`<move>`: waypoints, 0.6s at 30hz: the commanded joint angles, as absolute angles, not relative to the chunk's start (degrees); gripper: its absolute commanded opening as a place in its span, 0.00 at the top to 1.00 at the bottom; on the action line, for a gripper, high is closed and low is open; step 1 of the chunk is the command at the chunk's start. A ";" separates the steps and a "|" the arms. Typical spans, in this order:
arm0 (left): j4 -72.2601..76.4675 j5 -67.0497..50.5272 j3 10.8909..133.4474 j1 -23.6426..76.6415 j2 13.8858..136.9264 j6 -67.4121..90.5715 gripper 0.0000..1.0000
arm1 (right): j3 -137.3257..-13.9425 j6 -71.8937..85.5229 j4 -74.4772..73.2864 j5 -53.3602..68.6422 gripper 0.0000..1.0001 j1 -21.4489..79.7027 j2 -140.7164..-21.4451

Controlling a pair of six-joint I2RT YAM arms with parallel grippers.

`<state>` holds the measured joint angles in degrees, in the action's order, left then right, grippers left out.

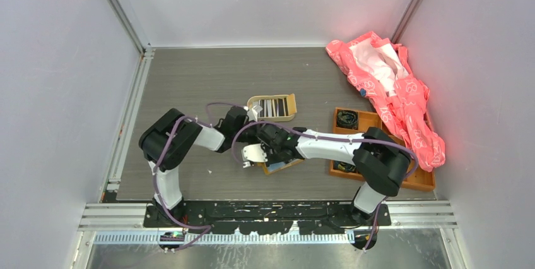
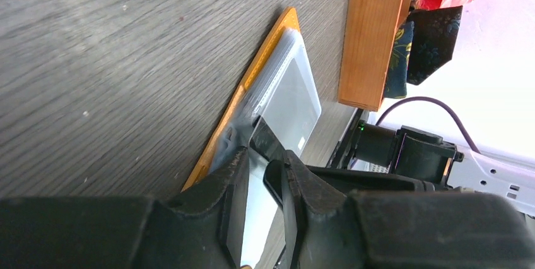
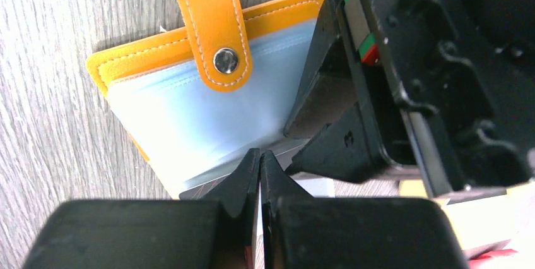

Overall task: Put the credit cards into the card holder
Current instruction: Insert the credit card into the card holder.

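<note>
Your card holder (image 1: 282,167) lies open on the table (image 1: 208,79) at the centre of the overhead view, left of the wooden tray (image 1: 372,116). Both wrists crowd over it. The right gripper (image 3: 259,158) has its jaws pressed together on a pale sleeve's edge, likely steadying the pocket. The left gripper (image 2: 260,160) has its jaws slightly apart around a dark card (image 2: 266,141), whose corner sits at the sleeve mouth.

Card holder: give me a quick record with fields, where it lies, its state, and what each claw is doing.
card holder: lies open on the table, pale blue sleeves up
left claw: jaws slightly apart over one of its sleeves
right claw: shut, seemingly pinching the sleeve edge
nearby: wooden tray close to the holder
</note>
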<state>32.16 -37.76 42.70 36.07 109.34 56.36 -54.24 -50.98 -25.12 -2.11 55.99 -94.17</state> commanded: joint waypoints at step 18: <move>22.64 -32.31 37.68 34.46 95.05 50.87 0.75 | -54.01 -49.69 -26.62 4.47 0.91 53.90 -88.30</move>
